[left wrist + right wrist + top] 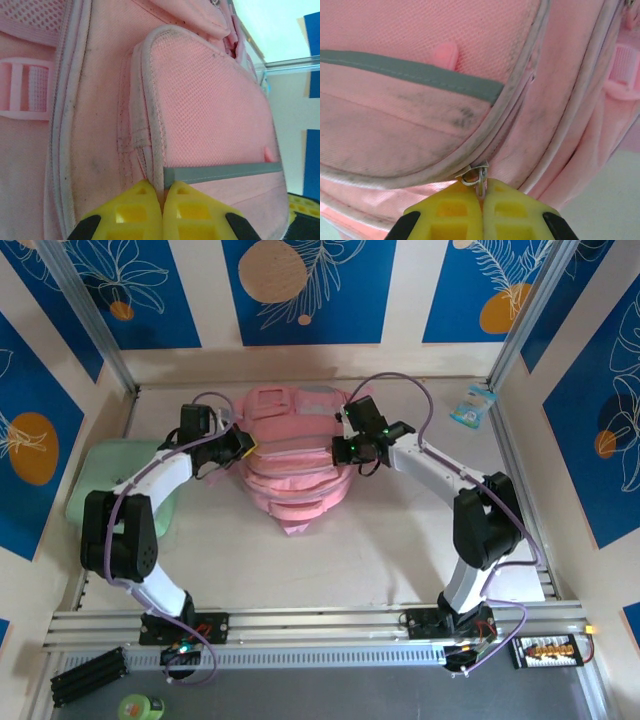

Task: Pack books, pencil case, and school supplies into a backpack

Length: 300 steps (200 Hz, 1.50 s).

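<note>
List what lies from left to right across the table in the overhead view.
From the left: mint-green case → left gripper → pink backpack → right gripper → small blue-and-white packet.

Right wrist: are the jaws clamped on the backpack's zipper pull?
Yes, on the right gripper the jaws are shut, pinching the metal zipper pull of the backpack between their tips.

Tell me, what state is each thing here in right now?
Backpack: lying on the table, pockets up.
Left arm: jaws shut on the backpack's pocket edge.
Right arm: jaws shut on a zipper pull.
Mint-green case: lying flat, partly under the left arm.
Blue packet: lying apart, far right.
</note>
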Tool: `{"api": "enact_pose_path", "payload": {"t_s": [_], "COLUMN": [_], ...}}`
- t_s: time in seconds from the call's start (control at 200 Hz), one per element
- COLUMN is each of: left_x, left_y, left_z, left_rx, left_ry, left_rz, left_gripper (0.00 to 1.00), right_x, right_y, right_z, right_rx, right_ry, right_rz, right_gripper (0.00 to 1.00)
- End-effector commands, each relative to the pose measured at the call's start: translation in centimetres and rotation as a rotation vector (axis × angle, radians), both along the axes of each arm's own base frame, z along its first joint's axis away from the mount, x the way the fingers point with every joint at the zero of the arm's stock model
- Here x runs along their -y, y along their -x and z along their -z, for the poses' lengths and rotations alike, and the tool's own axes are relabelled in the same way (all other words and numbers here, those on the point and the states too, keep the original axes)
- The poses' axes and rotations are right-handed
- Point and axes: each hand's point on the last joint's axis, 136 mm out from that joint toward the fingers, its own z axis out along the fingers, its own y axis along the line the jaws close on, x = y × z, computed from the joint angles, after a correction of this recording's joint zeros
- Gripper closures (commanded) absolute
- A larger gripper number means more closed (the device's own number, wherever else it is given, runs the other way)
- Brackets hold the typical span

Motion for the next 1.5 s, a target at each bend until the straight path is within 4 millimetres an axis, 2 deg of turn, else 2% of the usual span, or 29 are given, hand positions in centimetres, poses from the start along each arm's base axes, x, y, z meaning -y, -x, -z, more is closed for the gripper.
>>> {"api": "enact_pose_path", "payload": {"t_s": [0.0, 0.26, 0.48, 0.62, 0.73, 0.895, 1.015, 1.11, 1.24, 1.335, 1.405, 1.495], "left_x": [-2.2, -1.9, -1.4, -1.7, -1.1, -0.2, -0.3, -0.6, -1.3, -2.1, -2.6, -3.1], "left_y": [-1.4, -0.5, 1.5, 1.7, 1.4, 1.3, 1.7, 1.9, 1.6, 1.2, 1.0, 0.8], "left_z": [-0.1, 0.8, 2.1, 1.9, 1.4, 0.7, 0.9, 1.2, 1.1, 1.0, 0.8, 1.0], "left_rx": [0.035, 0.025, -0.002, 0.008, 0.018, 0.033, 0.021, 0.01, 0.014, 0.021, 0.027, 0.025], "left_ry": [-0.099, -0.128, -0.163, -0.191, -0.154, -0.104, -0.115, -0.133, -0.174, -0.203, -0.223, -0.24], "left_rz": [-0.025, 0.083, 0.224, 0.264, 0.281, 0.287, 0.297, 0.299, 0.263, 0.222, 0.202, 0.195], "left_gripper": [1.0, 1.0, 1.0, 1.0, 1.0, 1.0, 1.0, 1.0, 1.0, 1.0, 1.0, 1.0], "right_x": [1.8, 2.7, 3.6, 4.7, 5.2, 6.0, 5.8, 5.7, 4.6, 3.7, 3.9, 4.9], "right_y": [-1.3, -2.3, -4.0, -5.4, -6.6, -8.1, -7.7, -7.1, -5.0, -3.5, -3.6, -4.7], "right_z": [-0.4, -0.4, -0.3, -0.8, -1.0, -0.1, 0.7, 0.6, -0.6, -1.1, -0.7, -0.1], "right_rx": [0.039, 0.063, 0.048, 0.047, 0.055, -0.011, -0.039, -0.036, -0.015, 0.004, 0.035, 0.072], "right_ry": [0.097, 0.1, 0.043, -0.003, 0.0, -0.008, -0.024, -0.028, -0.103, -0.14, -0.103, -0.026], "right_rz": [-0.072, -0.277, -0.353, -0.337, -0.308, -0.172, -0.169, -0.186, -0.279, -0.335, -0.321, -0.264], "right_gripper": [1.0, 1.0, 0.98, 0.95, 0.92, 0.91, 0.83, 0.77, 0.93, 0.99, 1.0, 1.0]}}
